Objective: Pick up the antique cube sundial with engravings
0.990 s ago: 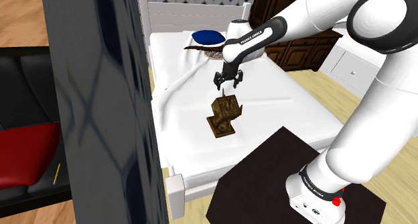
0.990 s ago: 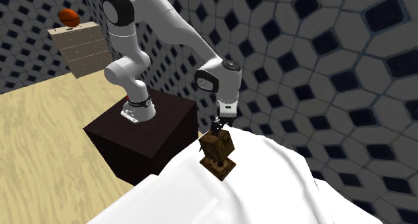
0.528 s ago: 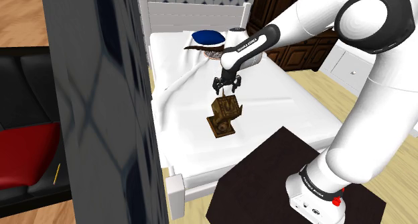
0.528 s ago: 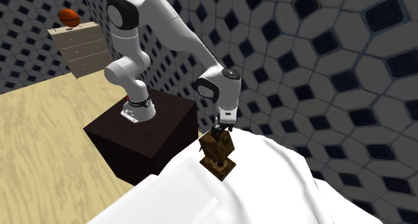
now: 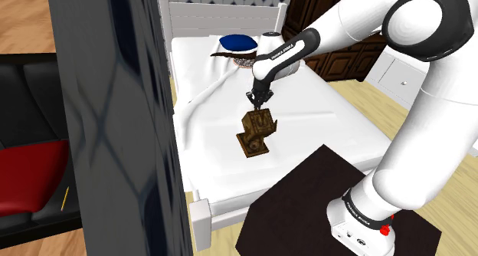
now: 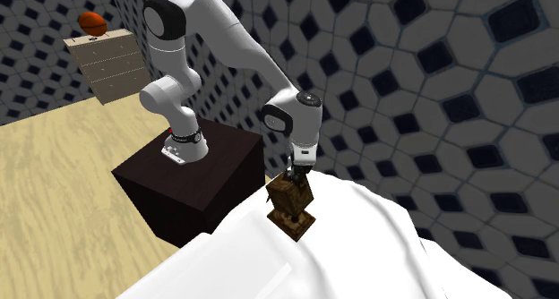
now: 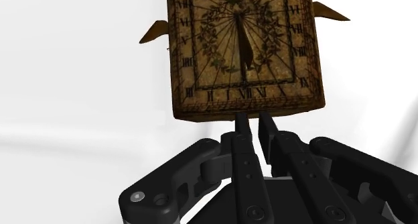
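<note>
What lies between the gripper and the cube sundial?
Nothing: in the wrist view the gripper sits right at the near edge of the cube sundial, with no other object or visible gap between them.

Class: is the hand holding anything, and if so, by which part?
It cannot be told. The hand reaches one edge of the brown cube sundial, but the place of contact is hidden.
</note>
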Controlling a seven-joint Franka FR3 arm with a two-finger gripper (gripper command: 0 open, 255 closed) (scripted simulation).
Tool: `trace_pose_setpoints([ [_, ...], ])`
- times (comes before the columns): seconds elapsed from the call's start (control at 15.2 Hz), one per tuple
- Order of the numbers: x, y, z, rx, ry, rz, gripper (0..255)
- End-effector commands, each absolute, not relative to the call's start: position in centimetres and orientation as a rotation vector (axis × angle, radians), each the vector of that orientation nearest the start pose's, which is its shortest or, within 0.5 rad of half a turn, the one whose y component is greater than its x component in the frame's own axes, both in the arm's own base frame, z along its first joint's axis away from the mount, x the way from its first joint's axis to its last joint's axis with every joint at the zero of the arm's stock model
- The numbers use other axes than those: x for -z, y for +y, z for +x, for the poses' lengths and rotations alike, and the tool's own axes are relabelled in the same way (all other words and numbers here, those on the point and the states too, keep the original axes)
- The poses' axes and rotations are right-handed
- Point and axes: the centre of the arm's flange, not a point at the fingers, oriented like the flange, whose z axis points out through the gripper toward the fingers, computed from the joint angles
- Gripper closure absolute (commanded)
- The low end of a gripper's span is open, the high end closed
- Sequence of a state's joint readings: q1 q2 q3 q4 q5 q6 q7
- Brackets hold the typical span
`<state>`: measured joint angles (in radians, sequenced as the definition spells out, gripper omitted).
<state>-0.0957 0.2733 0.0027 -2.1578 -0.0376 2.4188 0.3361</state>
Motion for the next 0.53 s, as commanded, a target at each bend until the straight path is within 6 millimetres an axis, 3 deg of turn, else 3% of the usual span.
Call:
trace_pose_setpoints([
  [0.0, -26.8, -5.2, 56.1, -0.020, 0.630, -3.104, 255],
  [0.46, -30.0, -5.2, 56.1, -0.020, 0.630, -3.104, 255],
])
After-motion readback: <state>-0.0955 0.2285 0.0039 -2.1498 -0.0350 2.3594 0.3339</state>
